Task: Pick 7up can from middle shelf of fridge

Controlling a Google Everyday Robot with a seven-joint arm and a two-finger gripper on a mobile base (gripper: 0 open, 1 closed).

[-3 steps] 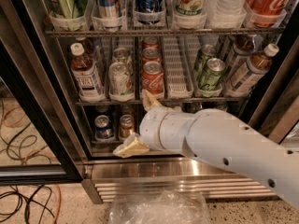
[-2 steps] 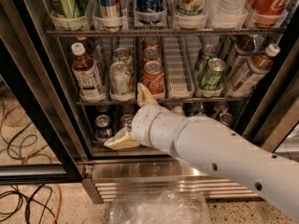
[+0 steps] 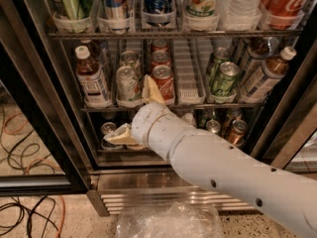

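7up can (image 3: pixel 127 83) upright at front of its lane on middle shelf (image 3: pixel 190 99) of fridge (image 3: pixel 153 181), pull-tab up, just beside brown bottle (image 3: pixel 91 81) on one side and red can (image 3: pixel 164 83) on the other. Untouched, not yet gripped. Gripper (image 3: pixel 130 110) just in front of shelf edge, mostly below target, at end of white arm (image 3: pixel 223 167) stretched up from lower right of view. Jaws spread wide, nothing between them: upper finger (image 3: pixel 151 90) pointing up across the gap between target and red can, lower finger (image 3: pixel 118 135) pointing out sideways under the rack, in front of bottom-row cans. Reads as pre-grasp: wide opening for clearing the can body, wrist rolled for straddling it. Probably needs a lift and re-centre on the pale can, then push in and close. Tight neighbours both sides, hence risk of clipping red can or bottle, or shoving target back down its lane. Thin aluminium, light squeeze likely enough. Depth between fingers and can hard to judge from this view.
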